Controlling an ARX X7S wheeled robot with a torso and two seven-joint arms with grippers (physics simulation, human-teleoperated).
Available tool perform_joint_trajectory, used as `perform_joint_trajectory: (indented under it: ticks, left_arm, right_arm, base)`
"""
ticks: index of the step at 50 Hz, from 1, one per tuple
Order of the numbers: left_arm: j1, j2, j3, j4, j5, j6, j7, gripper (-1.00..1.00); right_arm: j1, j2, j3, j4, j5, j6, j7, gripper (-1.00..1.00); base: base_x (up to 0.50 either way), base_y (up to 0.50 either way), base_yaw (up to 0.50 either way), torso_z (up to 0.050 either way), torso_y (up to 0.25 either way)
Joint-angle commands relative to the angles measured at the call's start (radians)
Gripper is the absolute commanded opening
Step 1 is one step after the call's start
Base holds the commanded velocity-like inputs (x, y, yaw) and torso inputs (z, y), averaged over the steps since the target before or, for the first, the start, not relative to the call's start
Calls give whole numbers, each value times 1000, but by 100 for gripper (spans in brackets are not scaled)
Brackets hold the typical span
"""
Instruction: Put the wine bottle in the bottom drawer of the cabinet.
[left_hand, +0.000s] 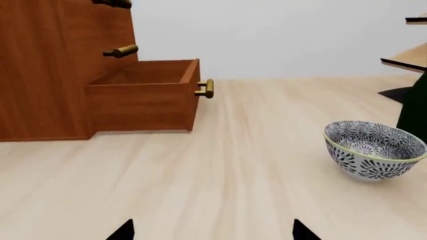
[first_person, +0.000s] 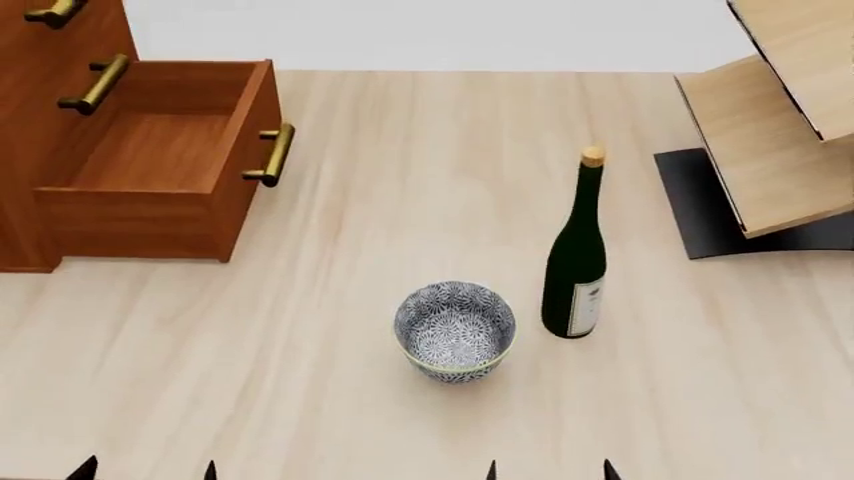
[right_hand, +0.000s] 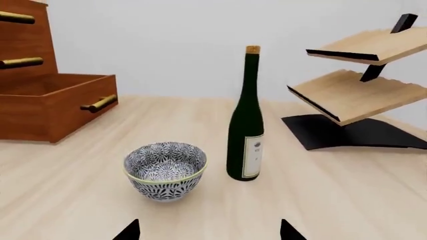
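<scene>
1. Wine bottle (first_person: 575, 270) is standing upright on the bench (first_person: 400, 200), cork up, white label facing the robot's side. Nothing is touching it.
2. Right beside it, on the robot's left, sits the patterned bowl (first_person: 455, 330). Close, but the two are apart.
3. Bottom drawer (first_person: 160, 160) of the cabinet (first_person: 34, 130) is pulled out and open, brass handle (first_person: 274, 153) sticking out front. It's over at the far left of the bench, well apart from the bottle.
4. Left pincer (left_hand: 212, 231): only two dark fingertips (left_hand: 123, 231) poke into the wrist view, spread wide with bare bench between them. So it's open, holding nothing. It faces the open drawer, with the bowl off to one side.
5. Right pincer (right_hand: 208, 230): same deal, tips spread wide, gripping nothing, aimed at the bowl and bottle, both well ahead of it.
6. Wooden rack (first_person: 787, 120) with the black base stands at the far right, near the bottle but apart.
7. Head view barely catches the pincer tips at the lower edge, so I'd guess both arms sit low and pulled back, can't say more.
</scene>
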Motion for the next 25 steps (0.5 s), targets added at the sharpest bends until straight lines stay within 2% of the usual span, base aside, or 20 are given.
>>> perform_joint_trajectory:
  ticks: [1,25]
  left_arm:
    - [-10,-13,16,-19,-8,2,-18,100]
    - [-16,-31,39,-28,-50,8,-31,100]
  right_arm:
    - [1,15,-20,2,2,-5,19,100]
    - [5,39,-49,13,23,-25,38,100]
  base:
    - [0,0,0,50,0]
    - [0,0,0,50,0]
